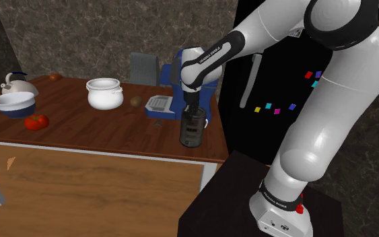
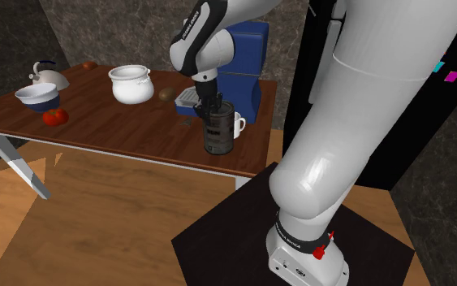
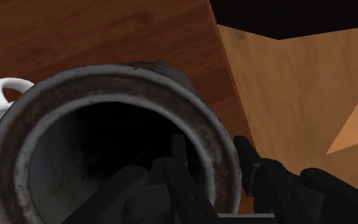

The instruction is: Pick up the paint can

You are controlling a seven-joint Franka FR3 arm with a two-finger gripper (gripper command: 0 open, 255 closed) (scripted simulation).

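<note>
Paint can (image 1: 192,129) gripped at its rim
The arm is reached down over the bench (image 1: 80,128), gripper (image 3: 212,162) held vertical; the fingers (image 3: 179,172) are clamped across the can wall, one inside.

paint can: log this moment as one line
stage: pre-lift | pincer: at open top of paint can | paint can: dark grey, upright on table, beside white mug | lift: none seen

A brown table (image 1: 100,131) bears a kettle (image 1: 18,84), bowl (image 1: 13,104) and tomato (image 1: 36,121) at one end, a white pot (image 1: 105,93) midway, and a blue coffee machine (image 2: 247,49) with a mug (image 2: 239,124).
</note>
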